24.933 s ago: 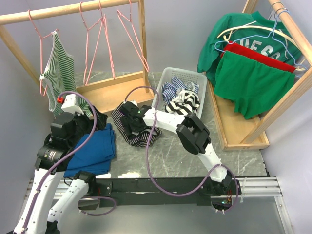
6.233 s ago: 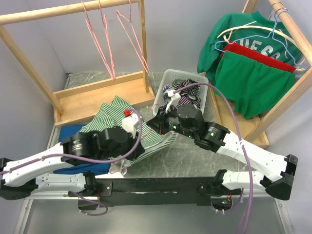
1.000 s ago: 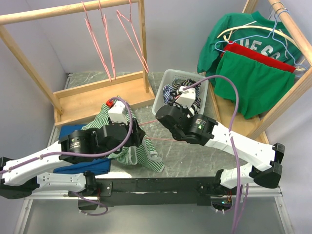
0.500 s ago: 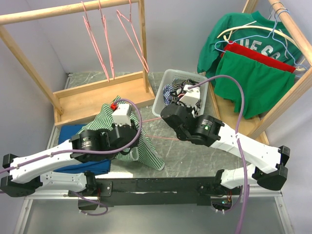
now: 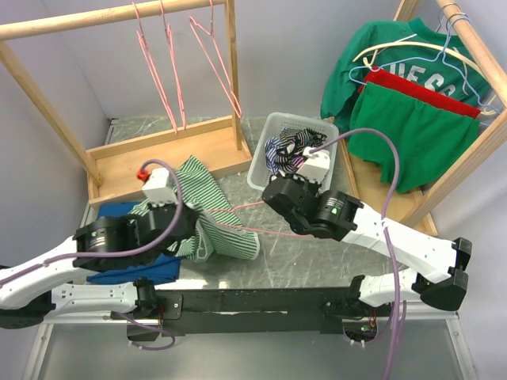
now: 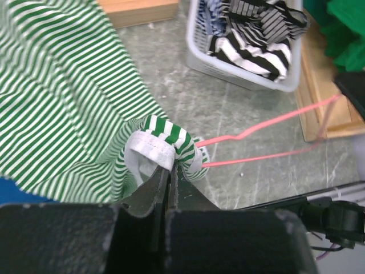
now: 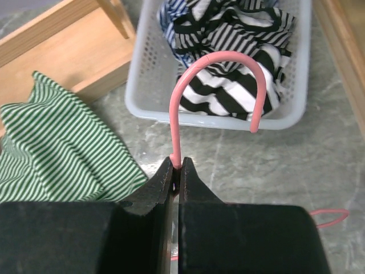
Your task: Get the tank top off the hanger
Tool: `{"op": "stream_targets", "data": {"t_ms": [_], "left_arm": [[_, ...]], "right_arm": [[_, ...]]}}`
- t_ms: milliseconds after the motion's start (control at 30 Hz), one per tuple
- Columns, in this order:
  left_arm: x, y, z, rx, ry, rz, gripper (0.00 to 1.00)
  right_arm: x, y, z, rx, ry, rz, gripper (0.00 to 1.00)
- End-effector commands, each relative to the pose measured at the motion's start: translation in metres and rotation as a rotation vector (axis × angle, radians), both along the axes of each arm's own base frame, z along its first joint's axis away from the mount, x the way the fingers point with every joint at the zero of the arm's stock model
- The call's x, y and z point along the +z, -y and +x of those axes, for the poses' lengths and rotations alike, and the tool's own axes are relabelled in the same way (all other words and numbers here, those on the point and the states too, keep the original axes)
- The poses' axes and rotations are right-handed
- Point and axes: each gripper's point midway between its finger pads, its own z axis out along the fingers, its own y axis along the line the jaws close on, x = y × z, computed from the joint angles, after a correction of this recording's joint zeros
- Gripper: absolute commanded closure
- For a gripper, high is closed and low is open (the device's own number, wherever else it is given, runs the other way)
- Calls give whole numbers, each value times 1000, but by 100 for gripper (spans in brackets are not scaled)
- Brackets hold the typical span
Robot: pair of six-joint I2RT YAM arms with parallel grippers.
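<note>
Left gripper point(image 6: 168, 171): pinched tight on the green-striped tank top's point(image 6: 63, 103) white-trimmed strap. Right gripper point(image 7: 175, 166): clamped on the pink hanger point(image 7: 214, 55), just below its hook.

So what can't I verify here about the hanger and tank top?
- Left wrist: the hanger wires vanish behind the tank top hem pinched in the left gripper; whether it is free, unclear.
- Right wrist: the right gripper body hides the hanger below its neck.
- Top external: arms cover both grips.
</note>
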Motion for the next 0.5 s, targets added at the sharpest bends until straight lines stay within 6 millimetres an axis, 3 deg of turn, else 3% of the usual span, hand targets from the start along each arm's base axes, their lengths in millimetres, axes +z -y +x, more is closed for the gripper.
{"op": "stream_targets", "data": {"t_ms": [0, 100, 167, 200, 267, 333, 467], "left_arm": [[-6, -28, -1, 82, -11, 35, 99], [-26, -23, -5, 70, -54, 64, 96], [-40, -19, -7, 74, -90, 87, 77], [-46, -18, -8, 70, -103, 102, 52], [-48, -8, -10, 30, -110, 98, 49], [-44, 1, -8, 15, -97, 71, 29], [-15, 2, -5, -16, -37, 22, 16]], "right_arm": [[15, 35, -5, -103, 54, 35, 100], [18, 48, -6, -141, 75, 25, 100], [17, 58, -8, -170, 76, 10, 100], [17, 60, -8, -175, 75, 8, 100], [17, 61, -9, -174, 70, 4, 100], [17, 57, -8, -159, 73, 21, 100], [12, 48, -7, -116, 50, -4, 100]]}}
